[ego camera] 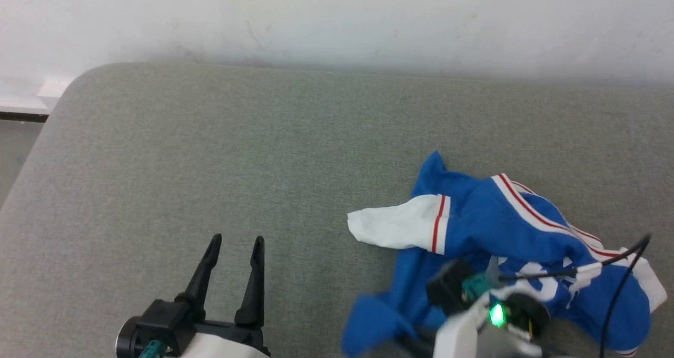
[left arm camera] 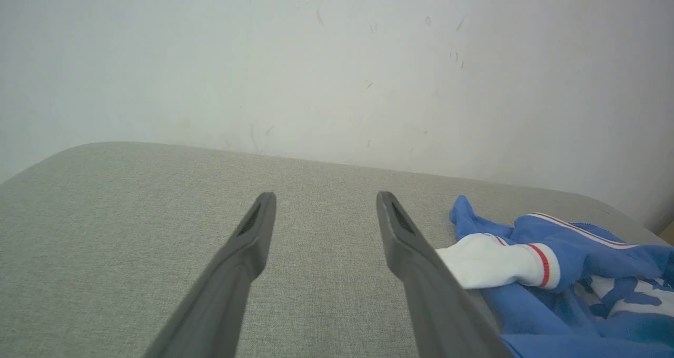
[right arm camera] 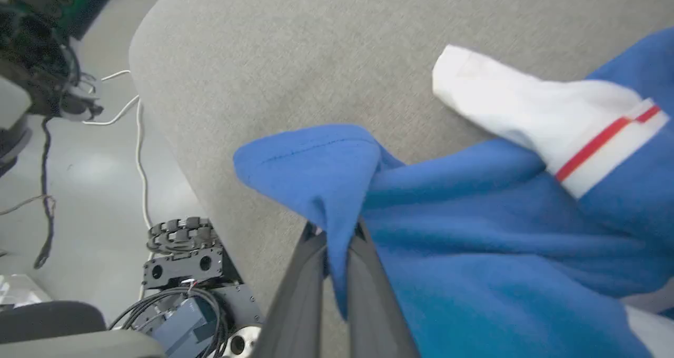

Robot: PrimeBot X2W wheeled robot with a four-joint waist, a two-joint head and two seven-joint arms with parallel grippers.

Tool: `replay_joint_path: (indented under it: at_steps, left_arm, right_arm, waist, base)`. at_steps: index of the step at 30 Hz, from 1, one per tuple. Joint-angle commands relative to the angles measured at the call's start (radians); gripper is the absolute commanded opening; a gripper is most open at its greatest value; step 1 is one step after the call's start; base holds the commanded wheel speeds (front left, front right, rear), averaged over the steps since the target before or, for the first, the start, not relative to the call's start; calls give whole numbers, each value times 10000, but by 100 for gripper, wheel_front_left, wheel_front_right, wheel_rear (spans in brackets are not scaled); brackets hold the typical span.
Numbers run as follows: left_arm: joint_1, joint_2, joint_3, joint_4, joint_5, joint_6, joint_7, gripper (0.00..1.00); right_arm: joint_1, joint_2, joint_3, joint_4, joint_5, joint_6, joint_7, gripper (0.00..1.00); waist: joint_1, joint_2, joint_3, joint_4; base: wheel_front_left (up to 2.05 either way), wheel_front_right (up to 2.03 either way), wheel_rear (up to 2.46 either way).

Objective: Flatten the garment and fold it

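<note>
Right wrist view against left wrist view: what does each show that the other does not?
Right wrist view: the right gripper shut on a fold of the royal-blue jersey T-shirt, and cables on the floor. Left wrist view: the open left gripper and the white wall. Both: the shirt's white sleeve with red stripe, on the grey fabric surface.

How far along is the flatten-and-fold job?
Nothing is finished: the garment lies crumpled on the grey surface. In hand: the right gripper is shut on a blue edge; the left gripper is open, off the cloth. To do: spreading flat, every fold.
</note>
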Motion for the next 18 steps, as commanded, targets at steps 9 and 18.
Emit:
replay_joint_path:
  at_steps: [9,18]
  left_arm:
    - [-120,-19,-33,55,-157,-58,-22,100]
    - [-195,23,10,88,-191,-10,-20,100]
  right_arm:
    - [3043,-1296,-1395,-996,624,-11,3363,0]
    - [2038,-496,-1489,-1648,-294,-11,316,100]
  waist:
    - [1,-1,379,-150]
    - [1,-1,253,-360]
  base:
    - [0,0,0]
    - [0,0,0]
